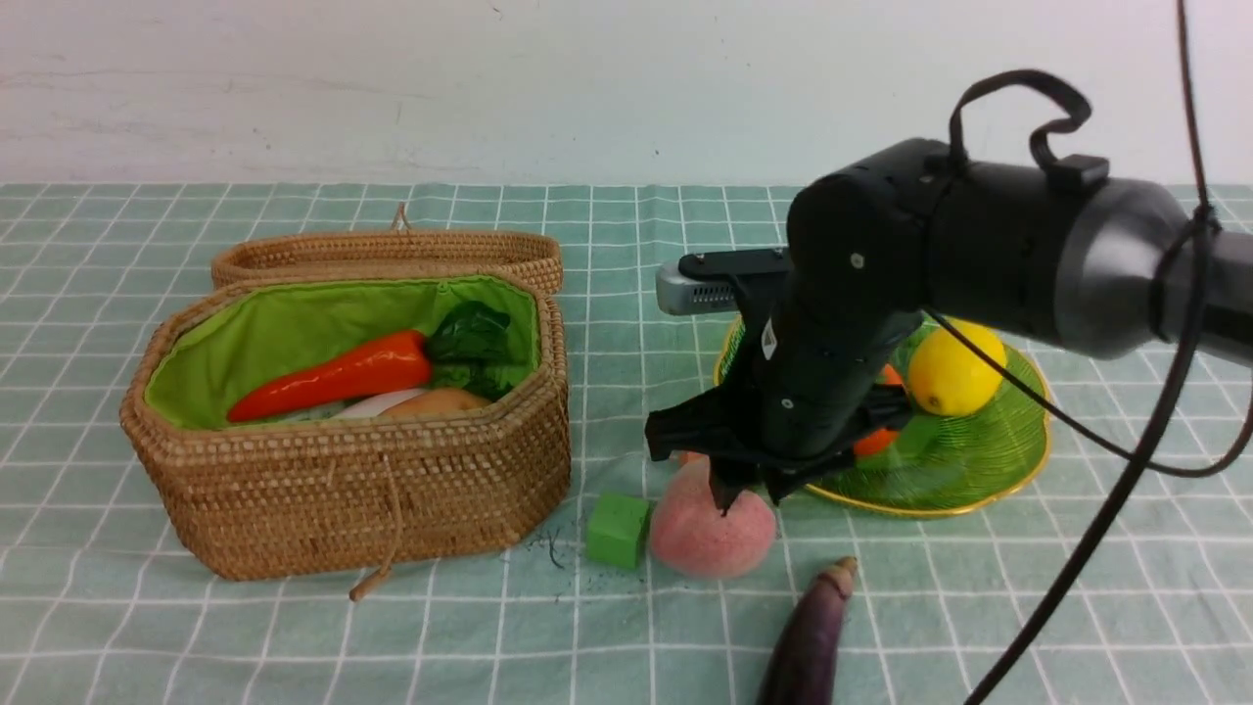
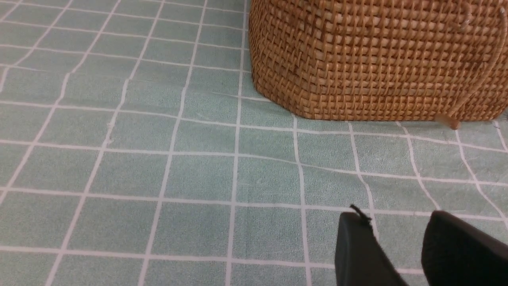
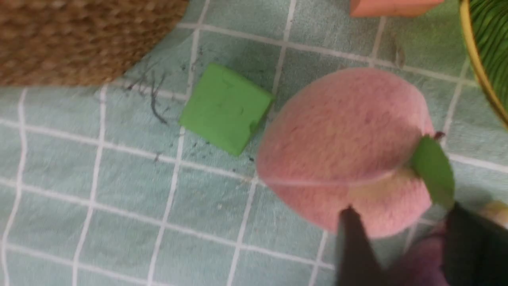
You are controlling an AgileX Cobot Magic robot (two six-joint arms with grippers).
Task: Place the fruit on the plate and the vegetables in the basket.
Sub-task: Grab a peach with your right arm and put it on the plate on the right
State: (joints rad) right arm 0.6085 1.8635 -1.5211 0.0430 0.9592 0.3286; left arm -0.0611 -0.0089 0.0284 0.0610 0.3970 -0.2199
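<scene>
Basket (image 1: pixel 343 509) sits well off to my left, so there's open cloth that way. The plate (image 1: pixel 940 480) is just beside my right claw (image 1: pixel 752 494), and its raised gold rim is the edge I'd have to clear. The peach (image 1: pixel 710 539) lies on the cloth under me, one fingertip at its top, jaws part-spread and gripping nothing — round and fuzzy, it could squirt out of an off-centre pinch toward the eggplant (image 1: pixel 808 646) or shove the green cube (image 1: pixel 618 530) just beside it. My left claw (image 2: pixel 397 222) hangs low near the basket wall, part-open and empty.

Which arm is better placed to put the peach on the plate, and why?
Right. The right gripper hangs open directly over the peach, which lies beside the plate; the left gripper is over by the basket.
</scene>
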